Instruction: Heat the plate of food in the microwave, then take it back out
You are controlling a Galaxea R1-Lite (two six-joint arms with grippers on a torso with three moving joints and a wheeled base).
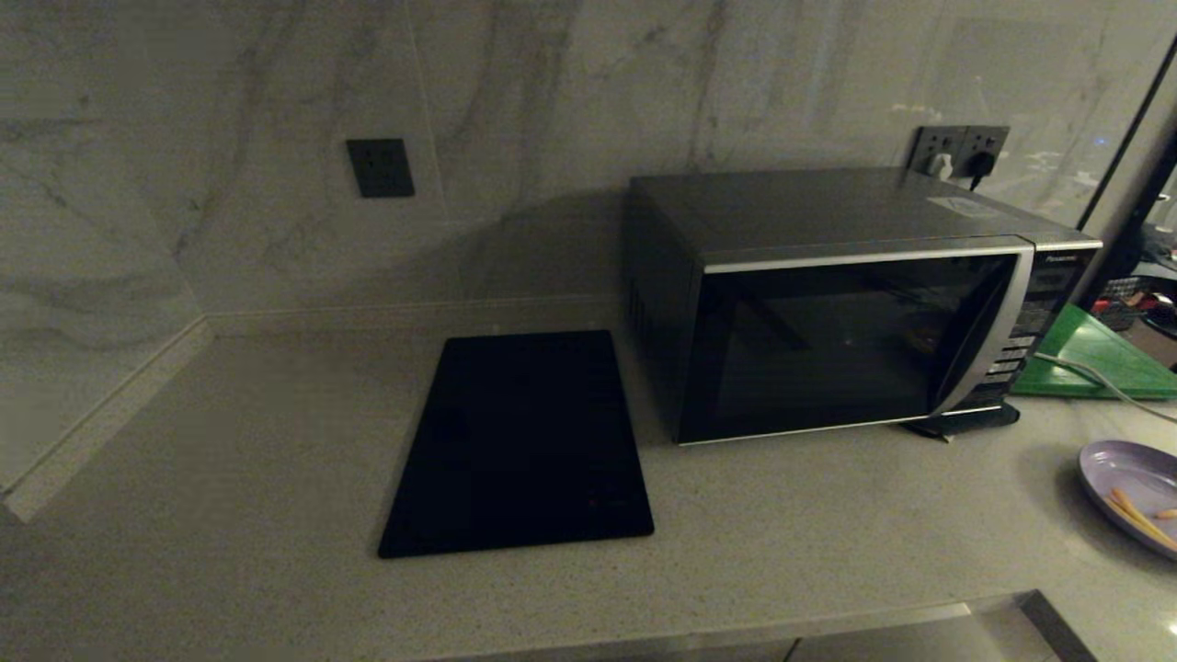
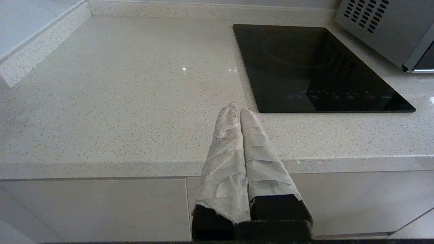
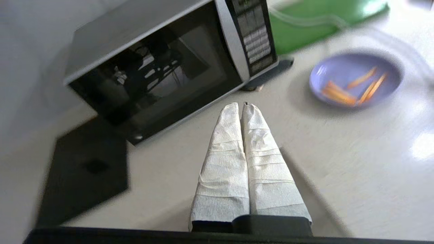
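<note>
- Right gripper (image 3: 241, 105): the two tape-wrapped fingers are pressed together and nothing is held. It is raised over the countertop (image 1: 276, 432), in front of the microwave, with the plate of food off to one side.
- Left gripper (image 2: 236, 110): the wrapped fingers are closed against each other and nothing is gripped. It is poised at the front edge of the counter, near the cooktop panel.
- Microwave (image 1: 855, 313): silver-grey casing, dark glass door seen shut, curved silver handle strip and a button panel on the side towards the plate. It is set on the countertop against the wall.
- Plate of food (image 1: 1136, 492): a small lavender plate carrying a few orange-yellow sticks. It is placed on the countertop at the right edge of the head view, in front of the microwave's button side and apart from it.
- Cooktop panel (image 1: 519, 446): flat and black, laid in the countertop just left of the microwave.
- Green board (image 1: 1099, 359): laid flat beside the microwave, with a pale cable across it.
- Wall (image 1: 230, 138): marbled panels fitted with a dark socket (image 1: 380, 167).
</note>
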